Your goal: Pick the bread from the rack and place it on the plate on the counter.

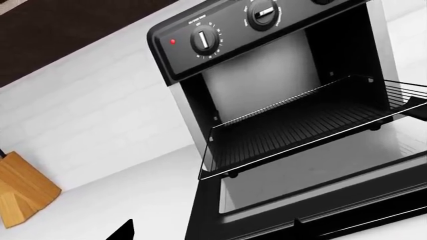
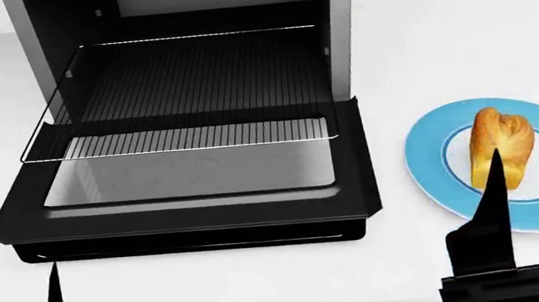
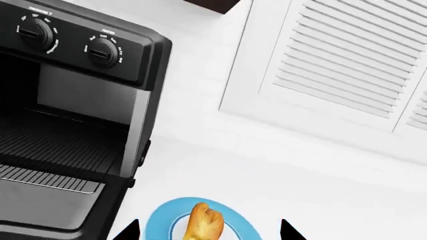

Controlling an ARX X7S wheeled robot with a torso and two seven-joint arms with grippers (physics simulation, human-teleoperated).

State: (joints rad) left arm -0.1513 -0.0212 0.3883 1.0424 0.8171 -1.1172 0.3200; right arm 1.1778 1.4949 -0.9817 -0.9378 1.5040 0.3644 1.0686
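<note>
The counter (image 2: 389, 50) is a plain, smooth white worktop running from the wall to its front edge near the camera. Standing directly on it at the left is a black and silver toaster oven (image 2: 339, 48), its glass-paned door (image 2: 188, 177) folded down flat just above the worktop. To the oven's right, apart from it, the plate (image 2: 429, 161) lies flat on the counter, sky-blue rim around a white centre. In the left wrist view, a wooden knife block (image 1: 23, 192) also stands on the counter, well away from the oven, near the wall.
</note>
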